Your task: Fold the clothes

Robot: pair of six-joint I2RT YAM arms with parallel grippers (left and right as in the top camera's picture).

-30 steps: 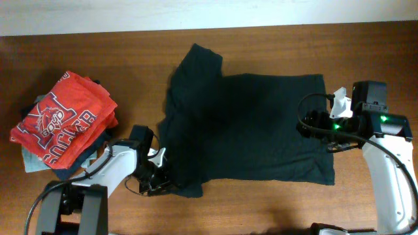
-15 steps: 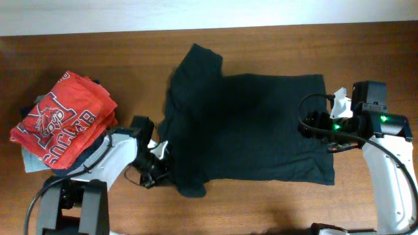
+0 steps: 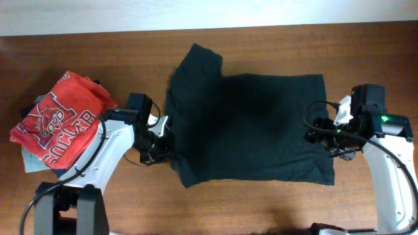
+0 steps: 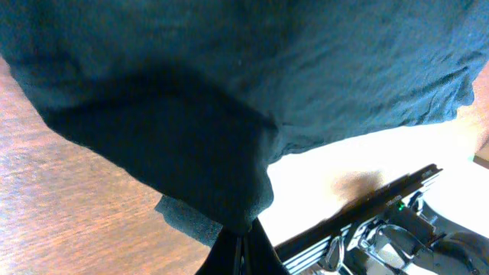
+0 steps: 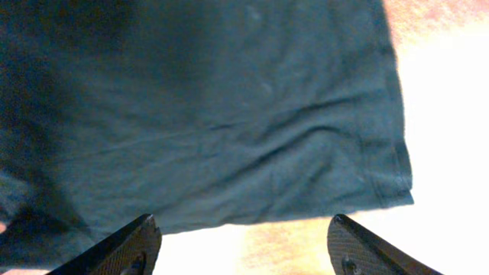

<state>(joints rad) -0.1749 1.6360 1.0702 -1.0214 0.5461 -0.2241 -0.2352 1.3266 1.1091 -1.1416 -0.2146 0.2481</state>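
Observation:
The black garment lies spread flat across the middle of the wooden table, one sleeve pointing to the back at the upper left. My left gripper is shut on the garment's left sleeve and holds that fold lifted over the body of the cloth; in the left wrist view the pinched fabric hangs from the closed fingertips. My right gripper is open and empty above the garment's right hem; the right wrist view shows the near hem between the spread fingers.
A pile of folded garments topped by a red shirt with white lettering sits at the left of the table. The table's far edge meets a white wall along the top.
My left gripper has carried the pinched sleeve up and toward the back of the table. My right gripper has shifted slightly right and down at the hem.

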